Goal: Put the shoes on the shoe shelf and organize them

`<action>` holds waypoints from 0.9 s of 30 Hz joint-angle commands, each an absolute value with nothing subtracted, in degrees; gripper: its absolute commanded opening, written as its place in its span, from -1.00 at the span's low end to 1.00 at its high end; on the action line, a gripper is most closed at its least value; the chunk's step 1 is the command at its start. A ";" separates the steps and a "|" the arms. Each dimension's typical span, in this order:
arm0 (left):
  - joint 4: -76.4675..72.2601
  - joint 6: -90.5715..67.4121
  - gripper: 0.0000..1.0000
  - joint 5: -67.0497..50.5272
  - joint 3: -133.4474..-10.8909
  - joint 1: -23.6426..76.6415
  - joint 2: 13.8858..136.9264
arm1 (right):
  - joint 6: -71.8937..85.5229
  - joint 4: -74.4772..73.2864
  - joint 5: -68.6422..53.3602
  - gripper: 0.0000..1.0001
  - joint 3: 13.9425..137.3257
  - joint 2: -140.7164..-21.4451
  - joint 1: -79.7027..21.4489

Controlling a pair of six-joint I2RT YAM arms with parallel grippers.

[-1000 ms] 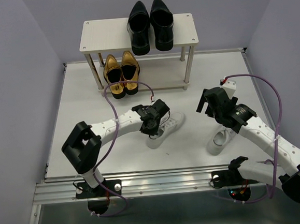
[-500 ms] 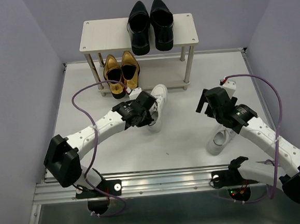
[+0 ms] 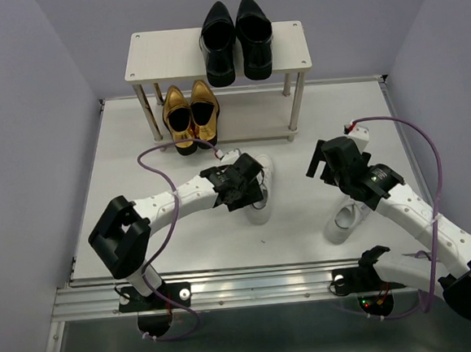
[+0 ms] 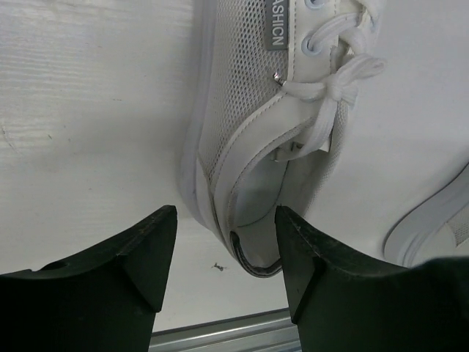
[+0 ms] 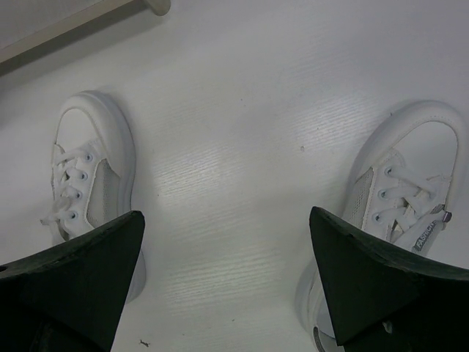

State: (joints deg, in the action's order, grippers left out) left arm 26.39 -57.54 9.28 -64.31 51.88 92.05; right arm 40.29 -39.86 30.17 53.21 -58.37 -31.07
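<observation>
Left claw (image 4: 226,220) hangs open over heel of sneaker (image 4: 245,125) on counter (image 4: 88,110) near shelf (image 3: 165,55); looks like pickup step, next needs closing on heel, then lift to lower tier beside loafers (image 3: 190,114).

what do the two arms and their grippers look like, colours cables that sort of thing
Both the left arm and right arm have white tubular links joined by chunky black joint housings. A thin purple cable runs loosely along each arm. The left gripper and right gripper have matte black, wedge-shaped fingers. No markings are readable on them.
</observation>
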 commanded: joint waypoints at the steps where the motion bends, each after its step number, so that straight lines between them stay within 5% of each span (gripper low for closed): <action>1: 25.40 -56.69 0.35 11.59 -65.48 52.21 89.74 | 39.81 -37.97 30.06 1.00 53.61 -57.66 -30.67; 9: 27.42 -54.32 0.00 14.07 -65.21 53.09 90.35 | 39.90 -37.62 29.88 1.00 53.00 -58.09 -30.67; 17: 26.89 -51.77 -0.09 12.39 -67.32 53.79 96.05 | 39.90 -37.27 29.79 1.00 52.82 -58.01 -30.67; 21: 27.33 -51.15 -0.48 11.95 -68.29 54.23 96.86 | 39.73 -37.27 30.14 1.00 52.65 -57.57 -30.67; 22: 27.68 -51.15 -0.92 12.48 -68.64 54.14 96.77 | 39.73 -37.27 30.15 1.00 52.56 -57.48 -30.67; 27: 34.43 -50.98 -1.00 17.13 -74.25 54.23 94.06 | 39.38 -37.27 30.32 1.00 52.56 -57.04 -30.67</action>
